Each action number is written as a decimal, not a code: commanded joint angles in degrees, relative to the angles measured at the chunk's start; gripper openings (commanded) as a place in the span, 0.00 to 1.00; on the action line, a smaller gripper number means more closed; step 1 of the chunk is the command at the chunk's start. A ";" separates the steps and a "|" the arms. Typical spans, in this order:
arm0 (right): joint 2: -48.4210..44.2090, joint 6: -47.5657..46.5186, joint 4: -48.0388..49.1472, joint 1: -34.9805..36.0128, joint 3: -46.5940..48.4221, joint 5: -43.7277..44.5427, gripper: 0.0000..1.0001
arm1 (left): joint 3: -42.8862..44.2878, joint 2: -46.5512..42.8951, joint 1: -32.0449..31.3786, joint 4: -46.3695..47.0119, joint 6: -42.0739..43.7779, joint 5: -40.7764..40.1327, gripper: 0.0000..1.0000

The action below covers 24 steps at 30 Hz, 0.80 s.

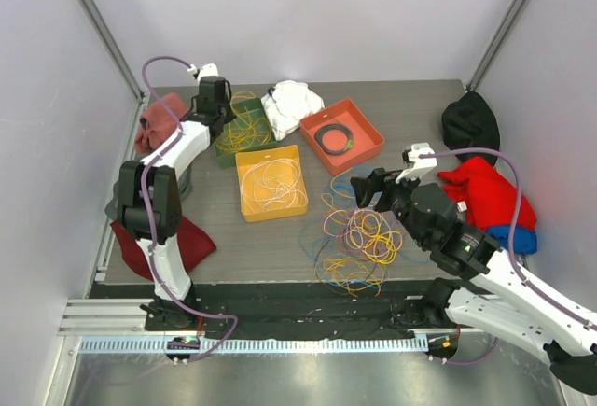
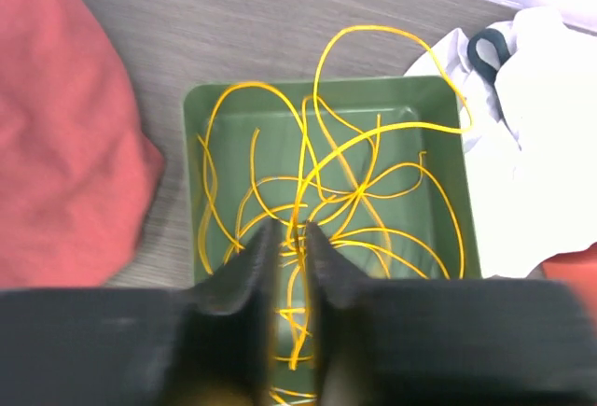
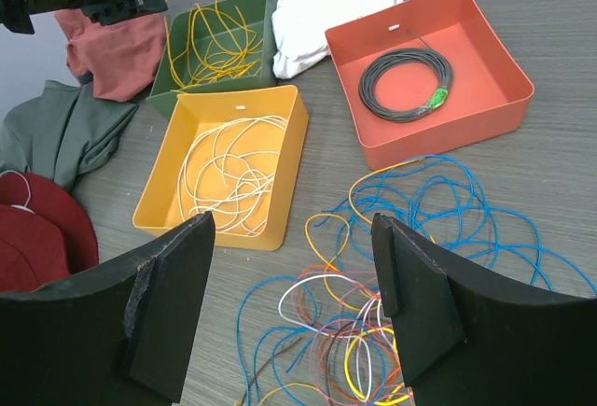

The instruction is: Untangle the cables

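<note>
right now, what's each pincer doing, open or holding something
Left pincer: slightly open over the green tray, yellow cables between its tips, nothing gripped.
Right pincer: wide open, empty, above the loose cable pile.

Trays and cloth on the table [image 3: 560, 145]
A green tray [image 2: 429, 103] behind a yellow tray [image 3: 289, 182]; white cloth [image 3: 326, 5] just beside a red tray [image 3: 438, 145].

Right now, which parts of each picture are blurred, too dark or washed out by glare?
Left wrist view: the left gripper is dark and blurred, the yellow cables in the green tray sharp. Right wrist view: the right gripper is nearly black, the tangled cables clear. Top view: glare on the metal floor.
</note>
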 commanded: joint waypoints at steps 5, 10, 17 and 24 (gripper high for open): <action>-3.25 1.07 1.17 0.07 -0.51 0.52 0.75 | -2.28 -3.91 -0.22 1.55 1.70 -1.44 0.00; -3.60 1.24 1.08 0.07 -0.68 0.43 0.75 | -2.81 -5.76 -0.22 -0.02 1.70 -1.88 0.00; -3.34 1.68 1.43 -0.02 -1.12 -0.18 0.75 | -4.57 -9.71 -0.49 1.64 -1.11 0.14 0.34; -2.19 1.86 1.79 -0.02 -1.21 -0.27 0.75 | 0.08 -3.76 -6.18 5.16 0.19 12.43 0.51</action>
